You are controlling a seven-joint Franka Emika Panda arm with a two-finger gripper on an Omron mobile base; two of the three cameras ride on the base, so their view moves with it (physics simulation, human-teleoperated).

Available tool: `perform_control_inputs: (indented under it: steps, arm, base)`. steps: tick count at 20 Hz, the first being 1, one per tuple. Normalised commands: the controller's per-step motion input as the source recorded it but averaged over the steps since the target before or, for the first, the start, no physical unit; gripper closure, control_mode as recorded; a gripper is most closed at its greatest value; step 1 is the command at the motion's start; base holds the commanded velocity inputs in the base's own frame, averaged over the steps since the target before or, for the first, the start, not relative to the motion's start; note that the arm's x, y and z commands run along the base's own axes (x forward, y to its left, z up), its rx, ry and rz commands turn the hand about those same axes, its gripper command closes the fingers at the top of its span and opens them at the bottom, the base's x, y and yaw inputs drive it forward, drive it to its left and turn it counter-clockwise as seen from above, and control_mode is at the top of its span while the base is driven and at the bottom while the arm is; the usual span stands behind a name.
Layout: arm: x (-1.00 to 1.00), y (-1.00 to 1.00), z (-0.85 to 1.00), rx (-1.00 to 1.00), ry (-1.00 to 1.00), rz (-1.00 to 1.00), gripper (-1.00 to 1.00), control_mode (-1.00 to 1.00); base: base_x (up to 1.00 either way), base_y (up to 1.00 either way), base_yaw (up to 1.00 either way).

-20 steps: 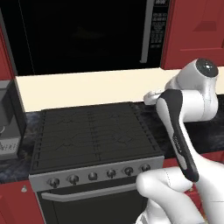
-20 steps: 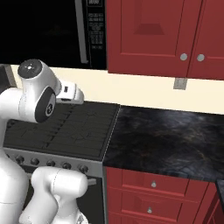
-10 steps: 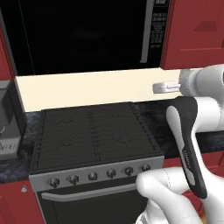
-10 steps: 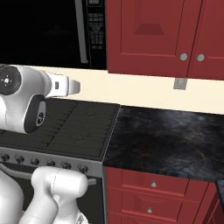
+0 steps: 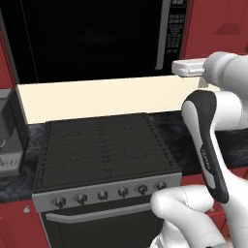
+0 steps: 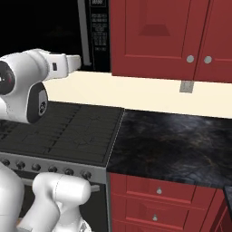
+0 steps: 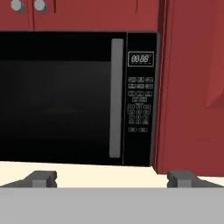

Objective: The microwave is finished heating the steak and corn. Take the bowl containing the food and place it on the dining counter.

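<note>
The microwave [image 7: 78,98] sits built in above the stove [image 5: 104,155], its dark glass door shut, with the grey handle [image 7: 115,98] and button panel [image 7: 140,97] at its right edge. The gripper [image 7: 111,178] faces it with its fingers spread wide, holding nothing. Red cabinets [image 6: 167,38] hang to the right, above the black worktop [image 6: 172,147].
</note>
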Motion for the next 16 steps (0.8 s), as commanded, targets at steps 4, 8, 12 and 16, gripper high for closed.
perform_control_inputs:
  steps: [4,8,12,16]
  arm:
    - [0.70,0.00,0.04,0.00,-0.05,-0.02,-1.00,-1.00]
    - [0.66,0.00,0.00,0.00,-0.03,-0.02,-1.00,-1.00]
    - [0.71,0.00,0.00,0.00,-0.02,-0.02,-1.00,-1.00]
    - [0.70,-0.02,0.00,0.00,0.00,-0.01,-1.00,-1.00]
  base:
    - [0.00,0.00,0.00]
    - [0.00,0.00,0.00]
    - [0.00,0.00,0.00]
    - [0.00,0.00,0.00]
